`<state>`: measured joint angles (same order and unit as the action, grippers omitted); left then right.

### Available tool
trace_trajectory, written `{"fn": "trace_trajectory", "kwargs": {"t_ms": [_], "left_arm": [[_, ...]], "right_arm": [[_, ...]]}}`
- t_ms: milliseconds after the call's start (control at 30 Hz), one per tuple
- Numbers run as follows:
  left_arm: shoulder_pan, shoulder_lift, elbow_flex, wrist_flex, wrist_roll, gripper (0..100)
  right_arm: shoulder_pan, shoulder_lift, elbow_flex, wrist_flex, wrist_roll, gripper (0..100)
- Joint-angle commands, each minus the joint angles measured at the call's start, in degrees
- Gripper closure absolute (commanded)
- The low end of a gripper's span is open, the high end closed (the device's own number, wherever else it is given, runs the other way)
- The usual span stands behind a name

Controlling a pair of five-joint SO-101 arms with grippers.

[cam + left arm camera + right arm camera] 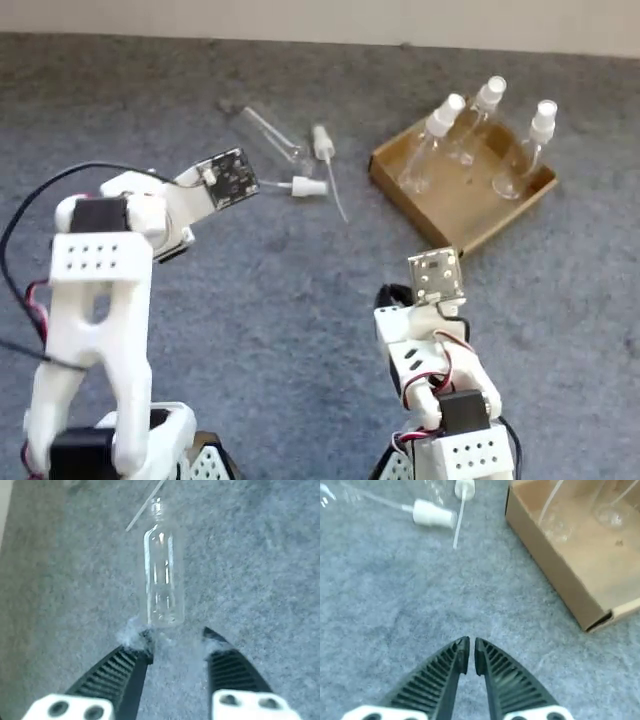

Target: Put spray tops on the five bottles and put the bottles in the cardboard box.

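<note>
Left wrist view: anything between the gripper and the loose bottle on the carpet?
Nothing visible. The left gripper is open, and the bottle lies on bare carpet straight ahead of it, base end nearest. A thin tube lies beyond the bottle's neck, on the far side, not in the path.

I see cardboard box (pixel 475 205) at far right, three bottles (pixel 425 150) standing in it. Left of box, two spray tops (pixel 308 186) lying near each other; loose bottle (pixel 275 138) lying just left of them.
</note>
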<state>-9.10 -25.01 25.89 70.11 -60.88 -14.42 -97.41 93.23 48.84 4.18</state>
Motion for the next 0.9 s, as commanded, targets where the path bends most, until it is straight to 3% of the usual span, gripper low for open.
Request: {"fn": "trace_trajectory", "kwargs": {"t_ms": [0,467,867], "left_arm": [[1.27,6.64,-6.73,-0.18,-0.26,78],[1.01,36.26,-32.48,0.18,-0.35,78],[0.84,52.88,-44.88,0.26,-0.35,78]], "right_arm": [[-0.57,-0.66,1.54,-1.27,-0.53,97.4],[-4.26,-0.66,5.58,-7.25,-0.53,97.4],[-4.26,-0.66,5.58,-7.25,-0.18,97.4]]}}
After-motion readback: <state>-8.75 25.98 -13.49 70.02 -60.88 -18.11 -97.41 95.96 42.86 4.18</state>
